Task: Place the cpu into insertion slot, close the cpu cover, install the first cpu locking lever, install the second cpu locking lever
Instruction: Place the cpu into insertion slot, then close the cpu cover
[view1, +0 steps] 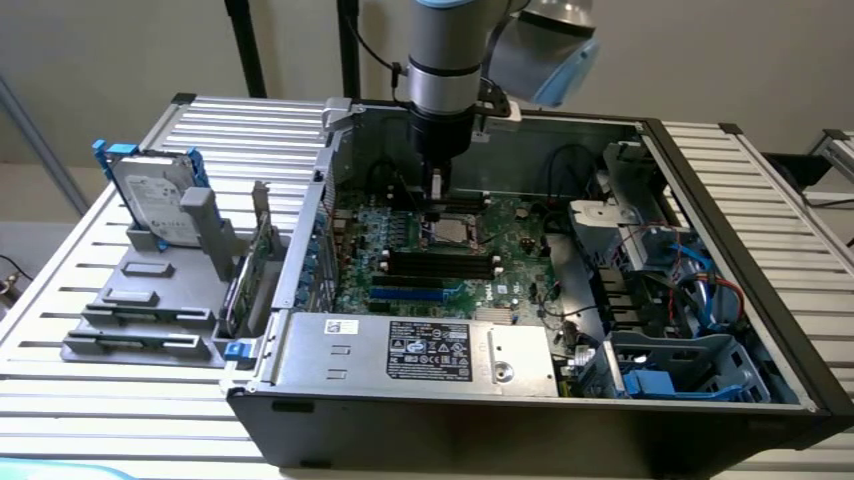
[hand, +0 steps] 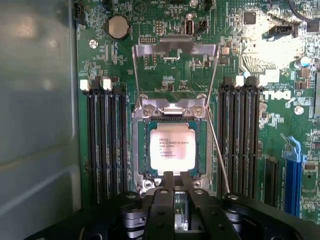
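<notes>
The cpu (hand: 172, 147), a small silver-topped square chip, lies flat in the insertion slot (hand: 140, 150) on the green motherboard (hand: 170, 80). The cpu cover (hand: 175, 48), a thin silvery frame, stands swung open beyond the slot's far edge. A thin wire locking lever (hand: 219, 157) runs loose along one side of the slot. My gripper (hand: 177, 175) hovers at the slot's near edge, slightly open, with nothing seen between its fingers. In the exterior view the gripper (view1: 434, 205) points straight down just above the slot (view1: 451, 233) inside the open computer case (view1: 747, 230).
Long black memory slots (hand: 105, 140) flank the socket on both sides, and a blue card slot (hand: 293, 175) lies nearby. A power supply (view1: 414, 350) fills the case's front. On the exterior view's left, a hard drive (view1: 147, 190) and grey caddies (view1: 134, 320) sit on the slatted table.
</notes>
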